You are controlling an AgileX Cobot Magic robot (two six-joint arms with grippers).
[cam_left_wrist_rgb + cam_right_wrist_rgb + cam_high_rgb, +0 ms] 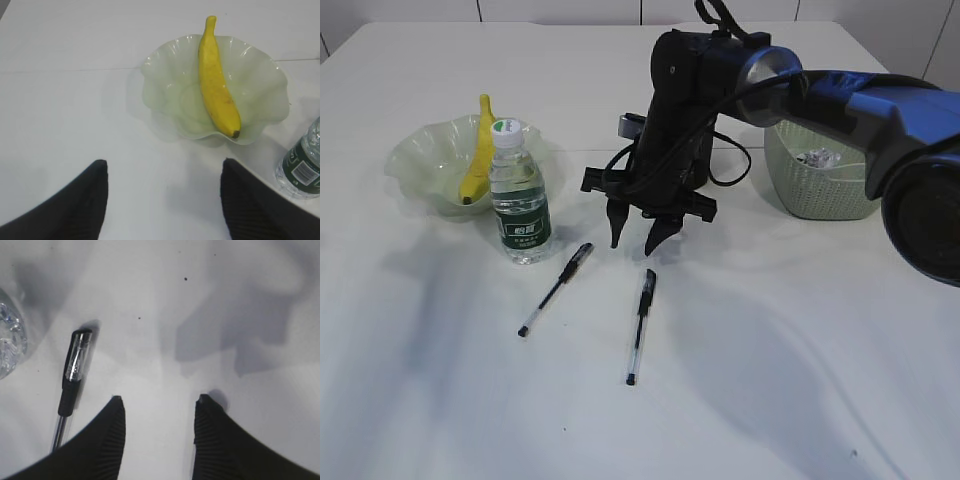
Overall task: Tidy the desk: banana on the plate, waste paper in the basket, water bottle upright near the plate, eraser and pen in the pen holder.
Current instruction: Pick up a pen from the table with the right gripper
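Note:
The yellow banana (477, 150) lies in the pale green wavy plate (415, 160); both also show in the left wrist view, banana (216, 85) and plate (260, 80). The water bottle (519, 195) stands upright just right of the plate. Two black pens lie on the table, one (556, 288) by the bottle and one (640, 325) further right. My right gripper (633, 245) is open and empty, just above the table beyond the pens' capped ends; its wrist view (159, 400) shows one pen (72, 375) to its left. My left gripper (164, 162) is open and empty in front of the plate. The eraser is out of view; the dark pen holder is partly hidden behind my right gripper.
A green woven basket (820, 195) stands at the right with crumpled paper (817, 158) inside, behind my right arm. The bottle's base shows at the edge of the left wrist view (302, 170) and of the right wrist view (7, 345).

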